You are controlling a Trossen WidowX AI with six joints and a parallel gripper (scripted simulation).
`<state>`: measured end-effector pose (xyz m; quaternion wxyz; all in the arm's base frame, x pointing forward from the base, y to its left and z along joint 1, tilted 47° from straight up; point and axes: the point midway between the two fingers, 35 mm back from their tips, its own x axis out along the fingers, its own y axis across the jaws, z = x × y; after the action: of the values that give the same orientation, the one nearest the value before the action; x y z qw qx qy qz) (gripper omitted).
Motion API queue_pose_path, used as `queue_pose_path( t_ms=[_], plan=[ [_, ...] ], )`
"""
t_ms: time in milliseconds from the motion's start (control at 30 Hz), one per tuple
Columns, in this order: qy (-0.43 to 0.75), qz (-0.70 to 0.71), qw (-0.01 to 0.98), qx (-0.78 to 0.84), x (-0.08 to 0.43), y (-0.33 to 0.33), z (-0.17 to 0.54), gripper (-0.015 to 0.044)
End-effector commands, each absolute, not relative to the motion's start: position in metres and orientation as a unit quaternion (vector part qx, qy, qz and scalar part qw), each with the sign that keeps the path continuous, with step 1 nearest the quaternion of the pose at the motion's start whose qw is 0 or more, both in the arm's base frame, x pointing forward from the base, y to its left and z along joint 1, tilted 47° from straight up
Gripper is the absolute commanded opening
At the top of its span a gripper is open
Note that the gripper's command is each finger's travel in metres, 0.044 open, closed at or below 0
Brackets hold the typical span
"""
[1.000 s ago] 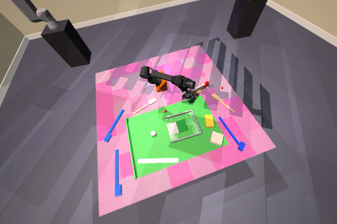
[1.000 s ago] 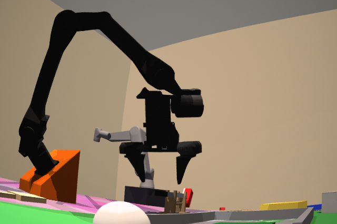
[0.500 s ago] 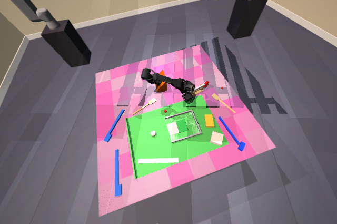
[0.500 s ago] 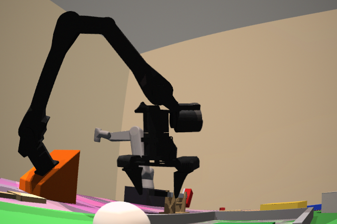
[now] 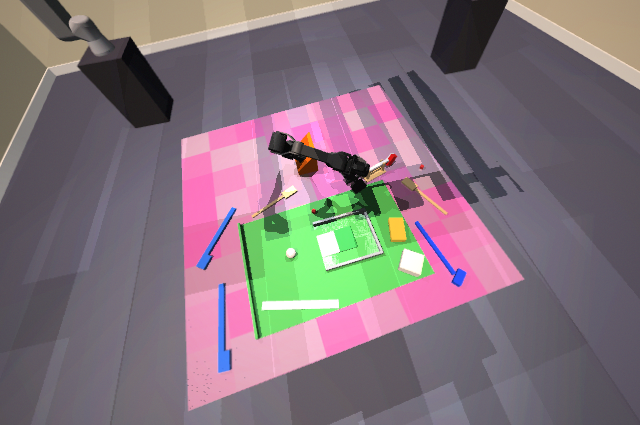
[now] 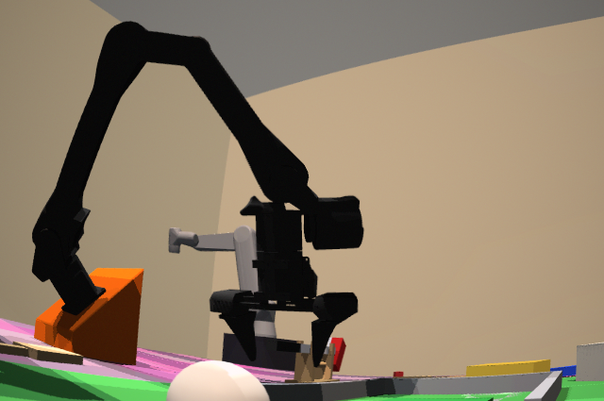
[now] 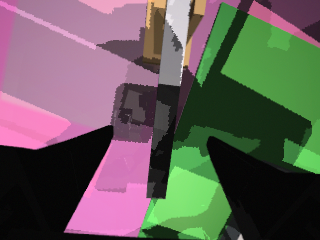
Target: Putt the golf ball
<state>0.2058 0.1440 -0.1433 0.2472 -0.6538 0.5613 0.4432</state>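
The red putter's head (image 5: 391, 159) (image 6: 338, 354) is at the far end of its pale shaft (image 5: 379, 166) (image 7: 175, 30), which rests on a small wooden stand (image 5: 375, 175) (image 6: 306, 366) (image 7: 153, 37). Its black grip (image 7: 161, 150) points toward the wrist camera's lower edge. My gripper (image 6: 284, 362) (image 7: 161, 135) is open and empty, pointing down near the grip end. In the wrist view the grip appears between the fingers, untouched as far as I can see. The white golf ball (image 5: 291, 252) (image 6: 218, 383) sits on the green mat, left of the white ramp (image 5: 326, 243) and raised green (image 5: 347, 238).
Grey rails (image 5: 355, 261) edge the raised green. A yellow block (image 5: 397, 229) (image 6: 508, 367) and a white block (image 5: 412, 262) stand right of it. A white bar (image 5: 299, 304) lies at the mat's front. Blue putters (image 5: 436, 248) (image 5: 222, 317) and wooden ones lie around. An orange wedge (image 6: 109, 323) is by the arm's base.
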Motion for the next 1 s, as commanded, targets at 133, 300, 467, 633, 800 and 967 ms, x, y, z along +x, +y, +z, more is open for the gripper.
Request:
queue_pose_path(
  t_ms=[133,300,467,633,800,967],
  plan=[
    [0.562,0.443,0.246,-0.653,0.206,0.140,-0.146,0.0414],
    [0.562,0.443,0.246,-0.653,0.206,0.140,-0.146,0.0282],
    [0.562,0.443,0.246,-0.653,0.206,0.140,-0.146,0.0151],
    [0.562,0.443,0.246,-0.653,0.206,0.140,-0.146,0.0040],
    [0.562,0.443,0.246,-0.653,0.206,0.140,-0.146,0.0006],
    [0.562,0.443,0.246,-0.653,0.206,0.148,-0.140,0.0000]
  ],
)
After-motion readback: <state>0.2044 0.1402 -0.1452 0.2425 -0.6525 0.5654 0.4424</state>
